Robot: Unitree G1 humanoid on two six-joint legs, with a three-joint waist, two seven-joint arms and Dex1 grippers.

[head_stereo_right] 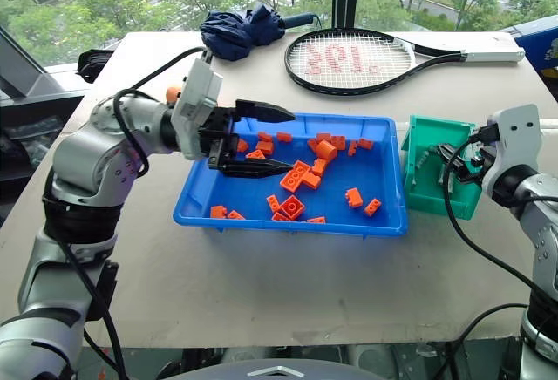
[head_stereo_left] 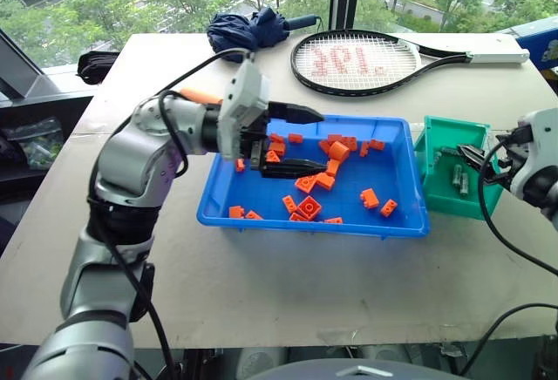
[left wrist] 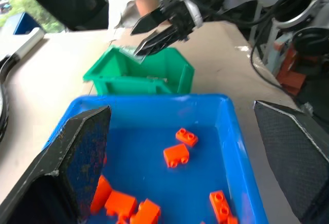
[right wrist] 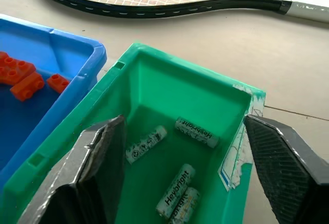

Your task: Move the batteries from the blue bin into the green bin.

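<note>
Directly beneath the released right gripper point(right wrist: 180, 183), four batteries point(right wrist: 176, 184) lie flat inside the green bin point(right wrist: 154, 90); left gripper point(head_stereo_left: 292, 140), spread wide, hovers over the blue bin point(head_stereo_left: 384, 223), nearer its bricks point(head_stereo_left: 307, 206).

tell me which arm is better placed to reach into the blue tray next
Left. The left gripper hangs open over the shallow blue plastic tray; the right gripper is open above the small teal-green plastic bin.
</note>
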